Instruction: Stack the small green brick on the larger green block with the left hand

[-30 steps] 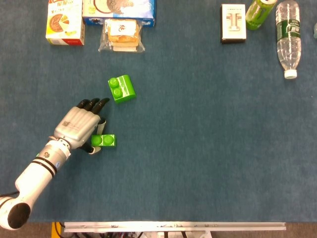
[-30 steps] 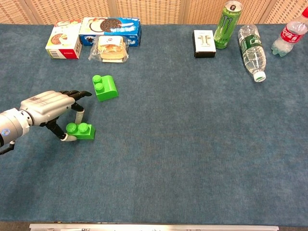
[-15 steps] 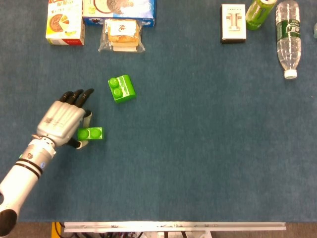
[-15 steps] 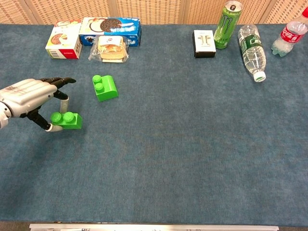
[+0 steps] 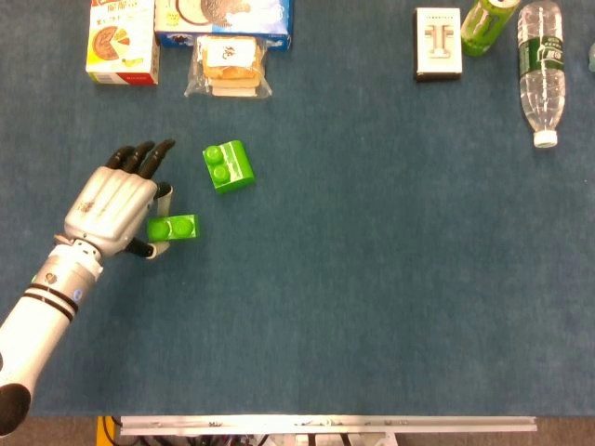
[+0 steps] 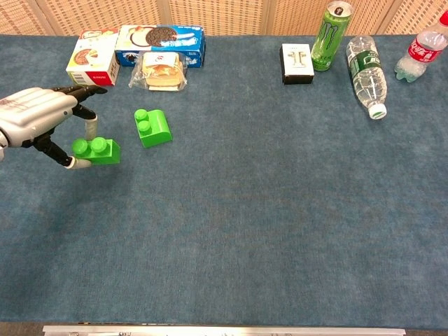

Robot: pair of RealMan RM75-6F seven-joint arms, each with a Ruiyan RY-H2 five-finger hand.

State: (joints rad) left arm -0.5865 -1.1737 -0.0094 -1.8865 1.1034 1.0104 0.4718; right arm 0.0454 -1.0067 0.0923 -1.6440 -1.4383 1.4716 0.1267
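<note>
My left hand [image 5: 113, 206] [image 6: 38, 119] pinches the small green brick [image 5: 173, 228] [image 6: 96, 150] between thumb and a finger, its other fingers spread toward the far side. The brick hangs lifted above the blue cloth, studs up. The larger green block [image 5: 229, 166] [image 6: 153, 127], with two studs on its low step, sits on the cloth a short way right of and beyond the brick. The two are apart. My right hand appears in neither view.
Along the far edge at left lie a yellow snack box [image 5: 122, 42], a blue cookie box [image 5: 223, 19] and a wrapped sandwich [image 5: 230, 65]. At far right stand a small white box [image 5: 437, 42], a green can [image 6: 330, 26] and two bottles, one lying and one upright.
My left hand has lifted the small brick off the cloth, swung it left, then carried it higher and slightly toward the larger block. The larger block has not moved.
</note>
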